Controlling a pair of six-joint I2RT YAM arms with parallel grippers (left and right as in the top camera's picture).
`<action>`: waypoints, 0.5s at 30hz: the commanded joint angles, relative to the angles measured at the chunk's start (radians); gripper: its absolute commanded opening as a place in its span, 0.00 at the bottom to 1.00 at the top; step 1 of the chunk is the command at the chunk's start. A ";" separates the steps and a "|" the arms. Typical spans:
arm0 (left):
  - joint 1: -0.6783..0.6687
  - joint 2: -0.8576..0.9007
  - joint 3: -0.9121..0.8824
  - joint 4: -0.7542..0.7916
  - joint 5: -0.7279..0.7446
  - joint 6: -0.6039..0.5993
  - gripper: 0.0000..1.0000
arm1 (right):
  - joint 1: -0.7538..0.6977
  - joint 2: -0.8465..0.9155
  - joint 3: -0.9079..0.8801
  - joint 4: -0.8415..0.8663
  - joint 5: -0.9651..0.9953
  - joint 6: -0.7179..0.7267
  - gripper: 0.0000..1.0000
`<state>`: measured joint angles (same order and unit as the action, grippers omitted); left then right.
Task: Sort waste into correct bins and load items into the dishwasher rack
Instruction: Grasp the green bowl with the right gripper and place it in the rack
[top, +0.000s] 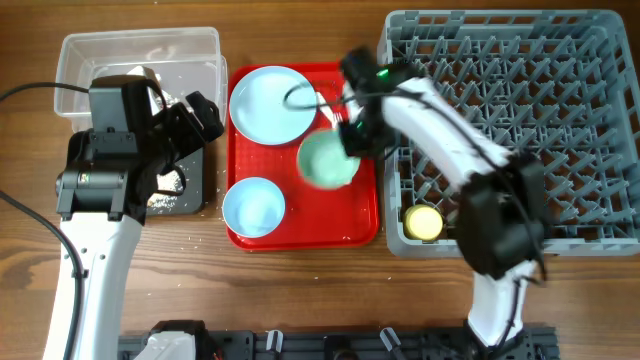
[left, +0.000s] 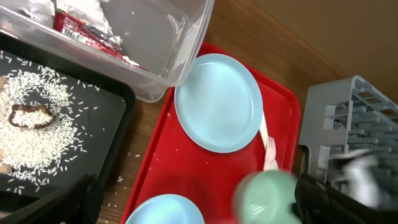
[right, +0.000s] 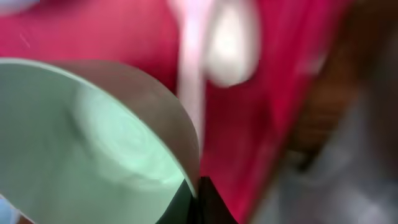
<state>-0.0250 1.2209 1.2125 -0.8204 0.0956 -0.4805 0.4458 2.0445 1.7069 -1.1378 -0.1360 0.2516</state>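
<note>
My right gripper (top: 350, 135) is shut on the rim of the pale green bowl (top: 326, 160), held tilted and blurred over the red tray (top: 365, 225); the bowl fills the right wrist view (right: 87, 143) and shows in the left wrist view (left: 267, 198). The light blue plate (top: 272, 102) and light blue bowl (top: 253, 206) sit on the tray. White cutlery (left: 268, 146) lies beside the plate. The yellow cup (top: 423, 222) stands in the grey rack (top: 520, 60). The red wrapper (left: 81, 31) lies in the clear tub (top: 140, 50). My left gripper (left: 193, 202) is open near the tray's left edge, empty.
The black tray (left: 93, 112) holds scattered rice and a brown scrap (left: 30, 116). Loose rice grains lie on the wooden table (top: 300, 290) next to it. The rack stands right of the red tray.
</note>
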 joint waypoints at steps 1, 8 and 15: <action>0.006 0.004 -0.006 -0.007 -0.021 0.002 1.00 | -0.091 -0.238 0.103 0.035 0.315 0.093 0.04; 0.006 0.004 -0.006 -0.011 -0.026 0.001 1.00 | -0.126 -0.303 0.080 0.342 1.073 -0.020 0.04; 0.006 0.004 -0.006 -0.011 -0.026 0.002 1.00 | -0.125 -0.088 0.072 0.812 1.190 -0.649 0.04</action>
<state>-0.0250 1.2209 1.2118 -0.8310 0.0769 -0.4805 0.3153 1.8641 1.7847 -0.3950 0.9493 -0.0814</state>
